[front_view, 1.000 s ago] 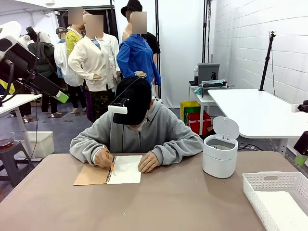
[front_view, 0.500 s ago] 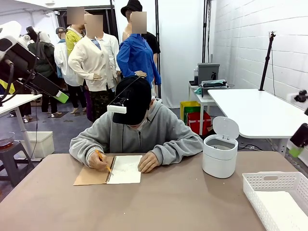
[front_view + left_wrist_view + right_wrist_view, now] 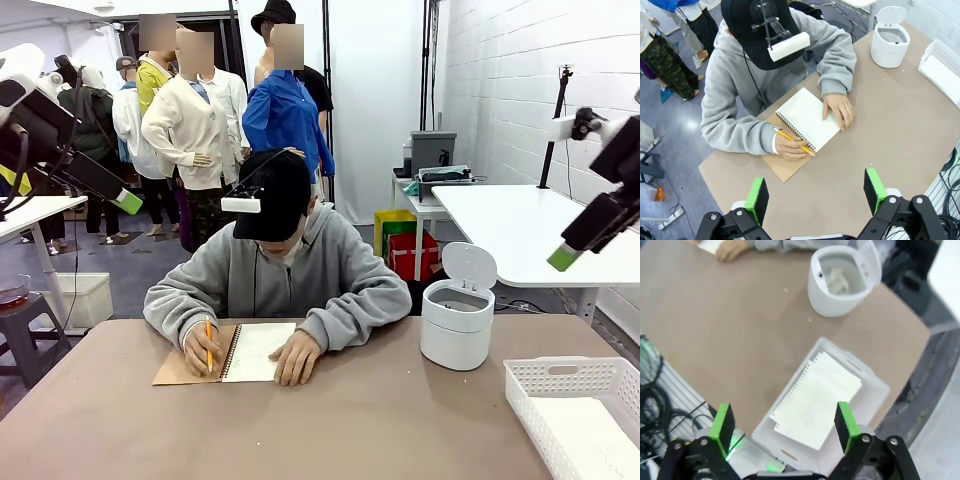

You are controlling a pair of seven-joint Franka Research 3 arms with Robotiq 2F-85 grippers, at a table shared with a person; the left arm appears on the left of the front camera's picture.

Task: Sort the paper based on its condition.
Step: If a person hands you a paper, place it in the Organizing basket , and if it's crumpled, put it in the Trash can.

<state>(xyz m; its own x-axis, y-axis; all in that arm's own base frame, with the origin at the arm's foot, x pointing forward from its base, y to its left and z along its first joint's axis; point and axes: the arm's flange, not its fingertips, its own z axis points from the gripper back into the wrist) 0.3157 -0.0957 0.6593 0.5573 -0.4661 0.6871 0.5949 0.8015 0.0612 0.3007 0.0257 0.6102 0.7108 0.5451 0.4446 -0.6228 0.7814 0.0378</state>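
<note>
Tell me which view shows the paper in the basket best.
Right wrist view: it looks straight down on the paper lying flat in the basket. The front and left wrist views crop it at the picture's edge.

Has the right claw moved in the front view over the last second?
Yes. The right claw has risen and swung in from the picture's right edge; it is now about level with the raised lid of the bin, to the lid's right.

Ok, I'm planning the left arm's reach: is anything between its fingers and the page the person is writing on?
Yes. The person's hands are on the page: the pencil hand at the spiral edge, the other hand resting on the opposite edge. Otherwise only bare table lies below the left fingers, which stand open.
</note>
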